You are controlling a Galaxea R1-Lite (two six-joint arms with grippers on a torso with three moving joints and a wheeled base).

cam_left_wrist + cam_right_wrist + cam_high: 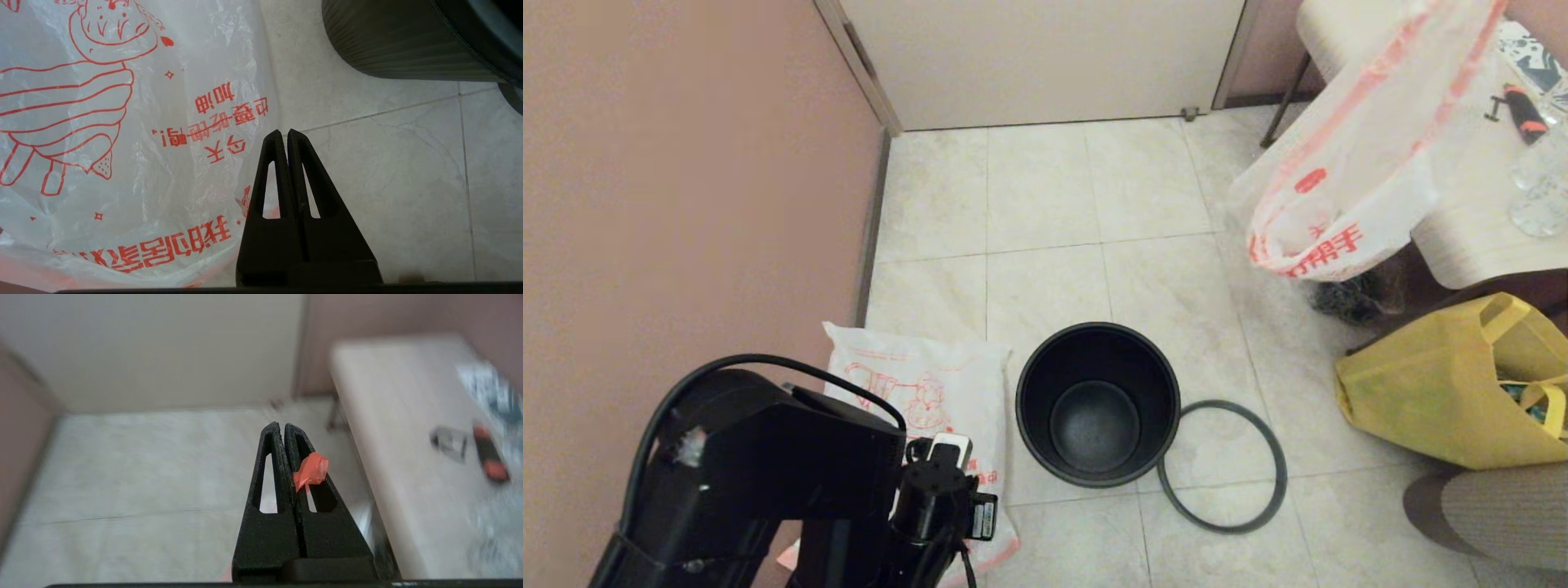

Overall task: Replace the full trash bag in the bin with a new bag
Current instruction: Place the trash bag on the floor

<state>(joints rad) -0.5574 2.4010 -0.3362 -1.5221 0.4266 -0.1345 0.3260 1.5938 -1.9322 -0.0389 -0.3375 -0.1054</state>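
Beside the closed, empty left hand [284,132] lies the new bag [122,143].

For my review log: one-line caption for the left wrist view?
Shut left gripper poised above the thin white cartoon-printed plastic bag lying on tiles beside the round black plastic bin.

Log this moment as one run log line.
bin: empty, ring off beside it | new bag: flat on floor | left gripper: shut, empty, over it | right gripper: shut on full trash bag, lifted
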